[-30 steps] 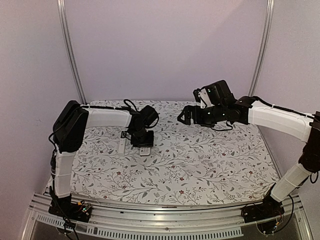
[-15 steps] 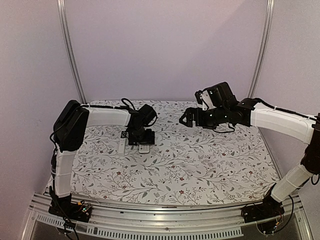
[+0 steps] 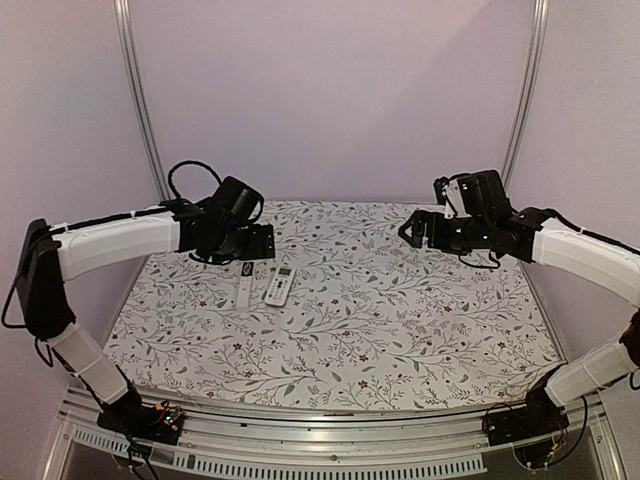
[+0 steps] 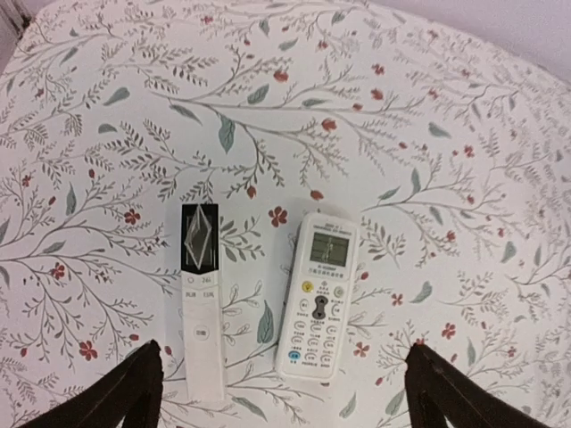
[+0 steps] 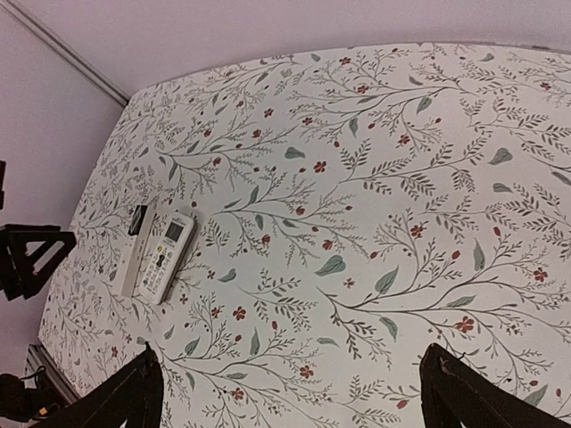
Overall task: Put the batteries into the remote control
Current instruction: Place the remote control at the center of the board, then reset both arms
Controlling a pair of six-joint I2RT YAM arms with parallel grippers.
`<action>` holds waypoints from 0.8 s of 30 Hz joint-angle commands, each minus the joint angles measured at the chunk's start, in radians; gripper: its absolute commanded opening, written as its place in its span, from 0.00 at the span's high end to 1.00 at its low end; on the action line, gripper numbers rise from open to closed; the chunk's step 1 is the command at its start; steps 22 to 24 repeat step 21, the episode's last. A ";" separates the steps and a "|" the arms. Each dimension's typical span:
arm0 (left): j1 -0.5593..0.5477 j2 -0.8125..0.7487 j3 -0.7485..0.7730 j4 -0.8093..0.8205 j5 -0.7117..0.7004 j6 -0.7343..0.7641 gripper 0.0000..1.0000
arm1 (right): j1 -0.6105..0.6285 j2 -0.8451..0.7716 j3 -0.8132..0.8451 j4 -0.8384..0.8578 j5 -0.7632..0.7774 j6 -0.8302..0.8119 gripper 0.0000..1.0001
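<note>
No batteries show in any view. The remote [image 4: 318,299] lies face up beside a slim remote [image 4: 202,308], left of centre on the worktop [image 3: 400,320]. The left end effector [image 3: 260,243] hovers above them, open and empty. The right end effector [image 3: 413,230] is open too, well to the right. The remote probably needs turning over first to reach its battery door.

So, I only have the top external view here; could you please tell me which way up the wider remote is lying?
Observer: In the left wrist view the wider remote lies face up, with its screen and buttons showing.
Operator: Thank you. And the slim one beside it?
Observer: The slim remote shows a few small buttons below its black end, so it looks face up too.
Operator: Is either gripper carrying anything?
Observer: No. In the wrist views the left gripper and the right gripper are open with nothing between their fingers.
</note>
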 commanded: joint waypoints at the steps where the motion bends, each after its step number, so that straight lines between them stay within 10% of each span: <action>1: 0.078 -0.231 -0.222 0.249 -0.028 0.084 0.06 | -0.194 -0.156 -0.154 0.122 -0.035 -0.042 0.01; 8: 0.264 -0.488 -0.469 0.299 -0.123 0.024 0.07 | -0.434 -0.386 -0.384 0.217 -0.109 -0.091 0.01; 24: 0.336 -0.694 -0.868 0.616 -0.399 0.013 0.04 | -0.441 -0.647 -0.670 0.393 0.133 -0.044 0.01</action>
